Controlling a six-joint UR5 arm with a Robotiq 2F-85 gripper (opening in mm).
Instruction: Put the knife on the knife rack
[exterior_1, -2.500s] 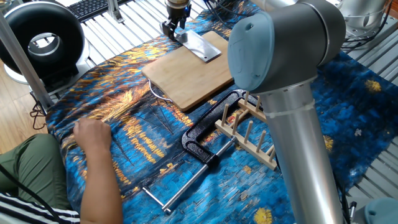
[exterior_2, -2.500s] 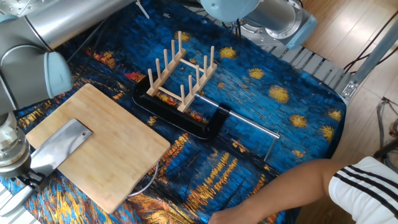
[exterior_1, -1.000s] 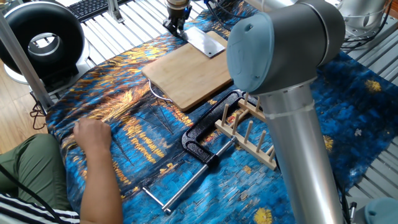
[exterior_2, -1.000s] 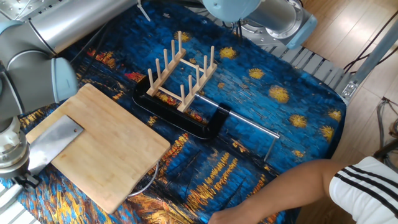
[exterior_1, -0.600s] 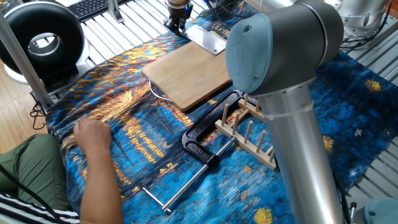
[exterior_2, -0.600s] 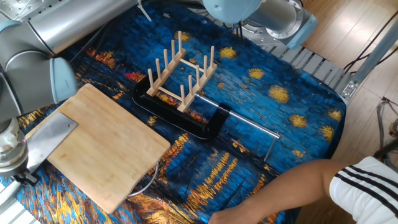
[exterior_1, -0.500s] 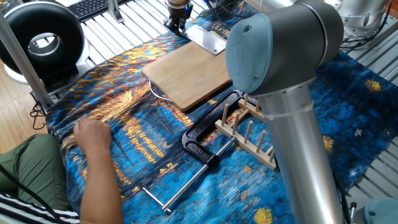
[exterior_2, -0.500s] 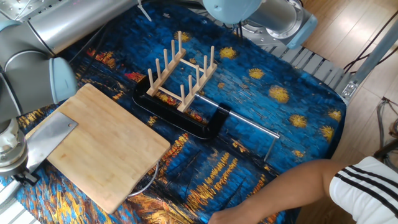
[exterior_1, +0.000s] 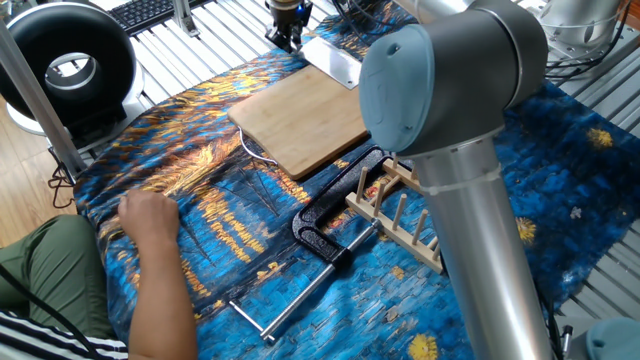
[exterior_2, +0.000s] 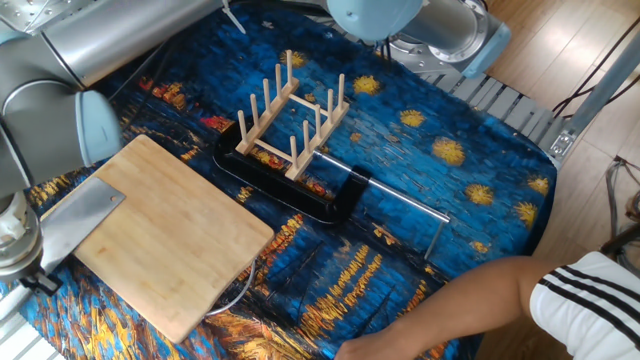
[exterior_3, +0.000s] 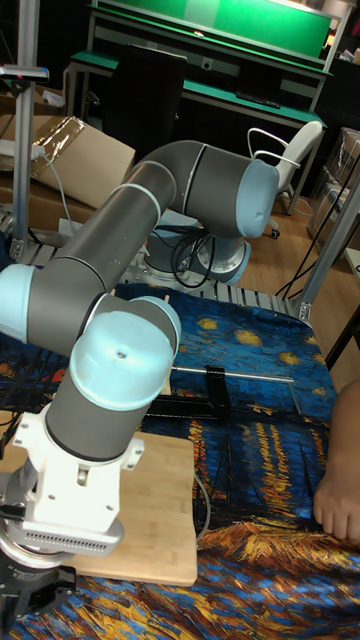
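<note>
The knife's broad silver-grey blade (exterior_1: 336, 63) (exterior_2: 78, 222) hangs slightly above the far corner of the bamboo cutting board (exterior_1: 301, 118) (exterior_2: 175, 240). My gripper (exterior_1: 286, 31) (exterior_2: 36, 277) is shut on its handle, just off the board's edge. In the tall fixed view the gripper (exterior_3: 36, 592) shows at the bottom left, and the knife is hidden under the wrist. The knife rack (exterior_1: 401, 214) (exterior_2: 291, 122), pale wood with upright pegs, stands empty beyond the board's other side, well away from the knife.
A black clamp (exterior_1: 331, 218) (exterior_2: 304, 196) with a thin metal bar lies against the rack. A person's hand (exterior_1: 150, 214) and arm (exterior_2: 470, 305) rest on the blue patterned cloth. My arm's large elbow (exterior_1: 450, 90) hides part of the rack.
The gripper has lifted the knife off the board and drawn it back toward the board's far corner. Nothing else has moved.
</note>
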